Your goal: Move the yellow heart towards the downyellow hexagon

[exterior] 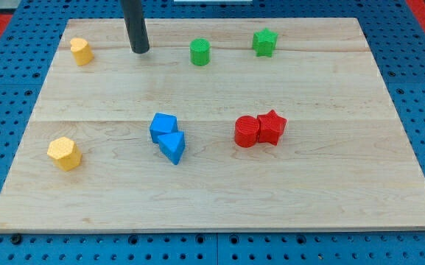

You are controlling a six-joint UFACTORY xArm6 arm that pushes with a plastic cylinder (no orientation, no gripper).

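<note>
Camera view showing my tip (pixel 141 50), a bare rod pinching nothing, resting on the board (pixel 212 199) near the view's top, right of the yellow heart (pixel 81 51) and apart from it; yellow hexagon (pixel 64 153) sitting well below at the view's left.

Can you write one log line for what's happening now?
tip right of yellow heart, apart | yellow hexagon at lower left | push not begun

Wooden board (pixel 219 199) on blue perforated table (pixel 418 81).
</note>
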